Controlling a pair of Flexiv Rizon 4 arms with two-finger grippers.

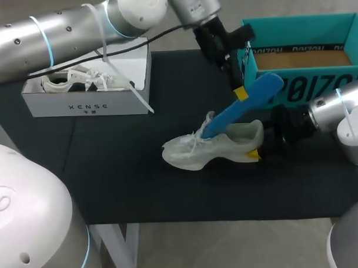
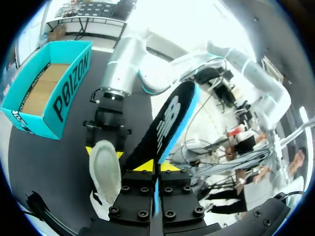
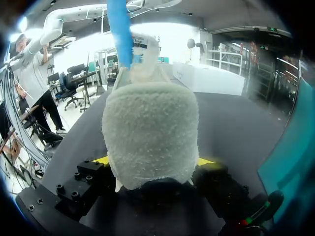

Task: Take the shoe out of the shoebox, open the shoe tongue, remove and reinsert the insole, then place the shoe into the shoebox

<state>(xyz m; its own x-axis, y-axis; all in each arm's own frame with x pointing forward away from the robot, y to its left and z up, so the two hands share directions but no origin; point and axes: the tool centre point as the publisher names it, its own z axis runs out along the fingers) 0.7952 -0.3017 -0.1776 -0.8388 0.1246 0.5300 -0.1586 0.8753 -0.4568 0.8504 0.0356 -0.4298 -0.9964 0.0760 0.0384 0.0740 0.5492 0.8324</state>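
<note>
A pale grey-white shoe [image 1: 209,149] lies on the black mat, toe to the left. Its fuzzy heel [image 3: 150,132] fills the space between my right gripper's [image 1: 259,149] fingers, which press on it from both sides. My left gripper [image 1: 240,93] hangs above the shoe, shut on the upper end of a blue insole [image 1: 243,105]. The insole slants down, and its lower end sits in the shoe's opening by the laces. In the left wrist view the insole [image 2: 170,123] rises ahead of the left gripper [image 2: 157,167], with the shoe [image 2: 104,169] beside it. The teal shoebox [image 1: 318,85] stands open at the back right.
A white box [image 1: 87,105] holding another white shoe sits at the back left, under my left arm. The teal shoebox's wall [image 3: 290,162] is close beside my right gripper. Bare black mat [image 1: 122,183] lies in front of and left of the shoe.
</note>
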